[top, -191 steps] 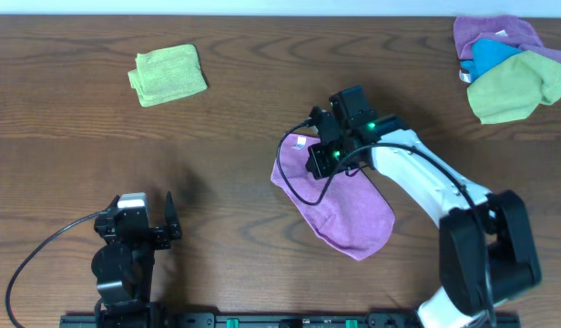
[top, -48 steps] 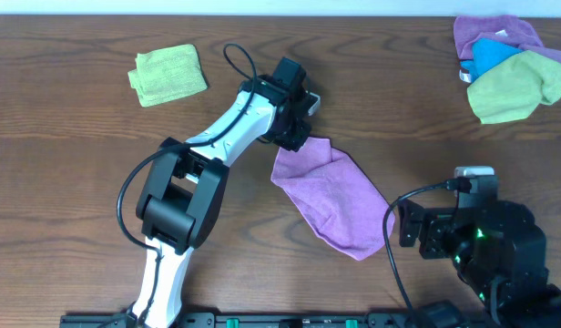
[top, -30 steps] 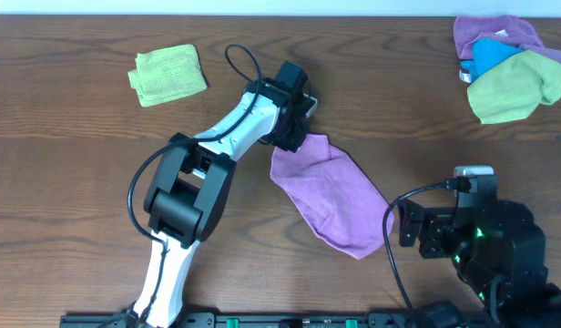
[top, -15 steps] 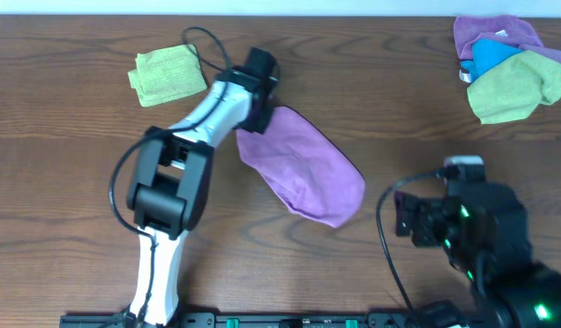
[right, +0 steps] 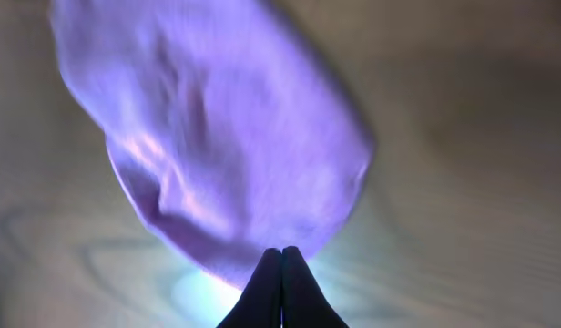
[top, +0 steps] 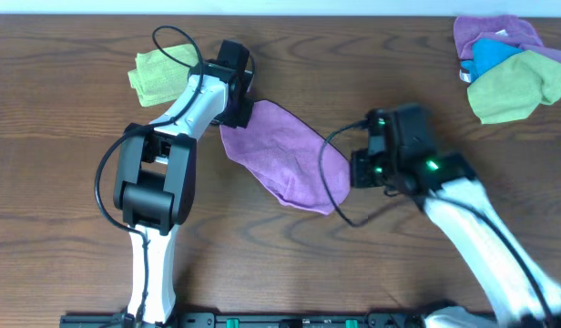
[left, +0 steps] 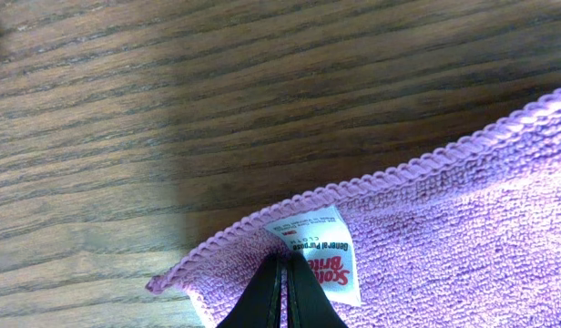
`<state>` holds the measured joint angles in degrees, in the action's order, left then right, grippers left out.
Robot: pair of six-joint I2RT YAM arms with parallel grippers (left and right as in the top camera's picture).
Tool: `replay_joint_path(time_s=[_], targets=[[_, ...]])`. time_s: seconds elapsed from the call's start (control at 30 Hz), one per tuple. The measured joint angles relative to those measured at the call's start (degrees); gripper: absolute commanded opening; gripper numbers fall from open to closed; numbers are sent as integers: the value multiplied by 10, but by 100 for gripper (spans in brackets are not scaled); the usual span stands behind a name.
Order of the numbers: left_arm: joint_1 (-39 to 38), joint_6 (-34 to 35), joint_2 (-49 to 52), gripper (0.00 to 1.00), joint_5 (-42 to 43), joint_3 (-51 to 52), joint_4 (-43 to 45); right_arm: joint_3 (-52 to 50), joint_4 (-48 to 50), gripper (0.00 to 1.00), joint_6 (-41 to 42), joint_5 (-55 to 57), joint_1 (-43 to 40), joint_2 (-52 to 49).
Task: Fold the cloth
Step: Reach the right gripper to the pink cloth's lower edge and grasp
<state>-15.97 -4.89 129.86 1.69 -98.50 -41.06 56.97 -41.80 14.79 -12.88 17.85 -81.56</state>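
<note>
Holding the cloth [top: 280,155] by its upper-left corner, with your other gripper at the opposite end.
Your left gripper [top: 237,114] is clamped on the hem right beside the white tag [left: 319,248]. The cloth lies on the table [top: 80,182] at centre frame, its long axis running from upper left down to lower right. Your right gripper [top: 356,170] sits at that lower-right end with its fingers pressed together; they are above the cloth and hold no fabric. Each arm is nearest its own end, so the fold likely turns on carrying one end along that diagonal.
</note>
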Motion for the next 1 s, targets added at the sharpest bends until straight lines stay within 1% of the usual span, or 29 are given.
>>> replay_joint_path(time_s=[0.07, 0.17, 0.37, 0.57, 0.6, 0.67, 0.73, 0.8, 1.0], targets=[[0, 0, 0, 6, 0, 0, 0, -3, -18, 2, -6, -35, 0, -49], [0, 0, 0, 6, 0, 0, 0, -7, -25, 2, -14, -69, 6, -83], [0, 0, 0, 6, 0, 0, 0, -7, -6, 1, -20, -101, 56, -87], [0, 1, 0, 6, 0, 0, 0, -7, 8, 2, -23, -88, 85, -87], [0, 1, 0, 6, 0, 0, 0, -8, 8, 16, -25, -84, 85, -87], [0, 2, 0, 6, 0, 0, 0, -11, 7, 25, -31, -81, 85, -87], [0, 2, 0, 6, 0, 0, 0, -19, 6, 47, -41, -82, 87, -87], [0, 2, 0, 6, 0, 0, 0, -28, 4, 51, -51, -83, 90, -87], [0, 2, 0, 6, 0, 0, 0, -42, -12, 49, -86, -63, 129, -87]])
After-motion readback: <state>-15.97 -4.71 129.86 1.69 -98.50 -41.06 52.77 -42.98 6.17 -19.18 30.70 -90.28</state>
